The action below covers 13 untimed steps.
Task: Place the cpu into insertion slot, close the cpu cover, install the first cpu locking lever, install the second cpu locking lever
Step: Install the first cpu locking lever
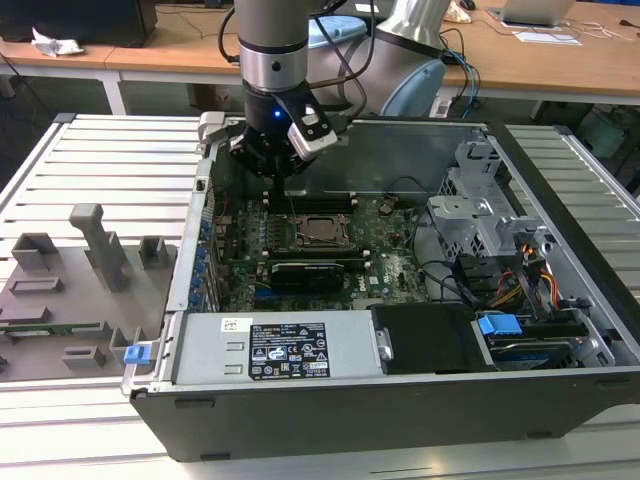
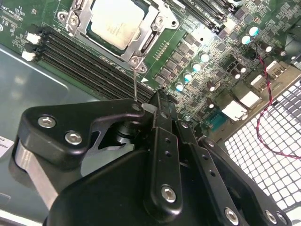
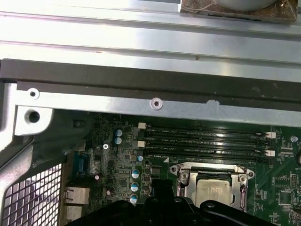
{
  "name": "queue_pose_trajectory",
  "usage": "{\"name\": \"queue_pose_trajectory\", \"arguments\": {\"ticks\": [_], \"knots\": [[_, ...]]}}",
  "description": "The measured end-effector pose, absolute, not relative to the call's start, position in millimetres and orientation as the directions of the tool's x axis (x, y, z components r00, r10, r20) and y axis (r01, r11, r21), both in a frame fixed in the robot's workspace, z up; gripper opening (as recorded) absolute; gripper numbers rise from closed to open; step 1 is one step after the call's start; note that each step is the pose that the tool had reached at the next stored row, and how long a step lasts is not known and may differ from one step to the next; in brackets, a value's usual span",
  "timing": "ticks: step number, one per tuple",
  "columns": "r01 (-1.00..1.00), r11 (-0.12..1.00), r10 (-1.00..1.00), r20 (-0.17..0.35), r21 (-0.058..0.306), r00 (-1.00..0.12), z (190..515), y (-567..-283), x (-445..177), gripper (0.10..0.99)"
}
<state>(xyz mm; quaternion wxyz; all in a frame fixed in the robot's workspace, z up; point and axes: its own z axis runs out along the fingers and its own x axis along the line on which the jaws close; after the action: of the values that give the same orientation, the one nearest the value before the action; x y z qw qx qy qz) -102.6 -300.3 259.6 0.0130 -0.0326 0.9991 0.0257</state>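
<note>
I'm gripping the thin locking lever (image 2: 135,80) between narrowly closed fingers (image 2: 164,123), just beside the cpu (image 2: 115,21) lying under its closed cpu cover (image 2: 149,40). I'm judging a slow, steady swing best, so the wire isn't slipping out.

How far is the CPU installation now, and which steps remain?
Done: the cpu sits under the closed cpu cover. In hand: the gripper, jaws shut, holds a thin locking lever that stands upright. Left: this lever is not yet latched; the other lever's state is unclear.
</note>
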Motion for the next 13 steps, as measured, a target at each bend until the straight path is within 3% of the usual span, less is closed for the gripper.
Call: {"name": "queue_pose_trajectory", "arguments": {"ticks": [13], "knots": [[-0.066, 0.997, -0.064, -0.028, 0.051, -0.998, 260, -298, -90, 0.106]]}}
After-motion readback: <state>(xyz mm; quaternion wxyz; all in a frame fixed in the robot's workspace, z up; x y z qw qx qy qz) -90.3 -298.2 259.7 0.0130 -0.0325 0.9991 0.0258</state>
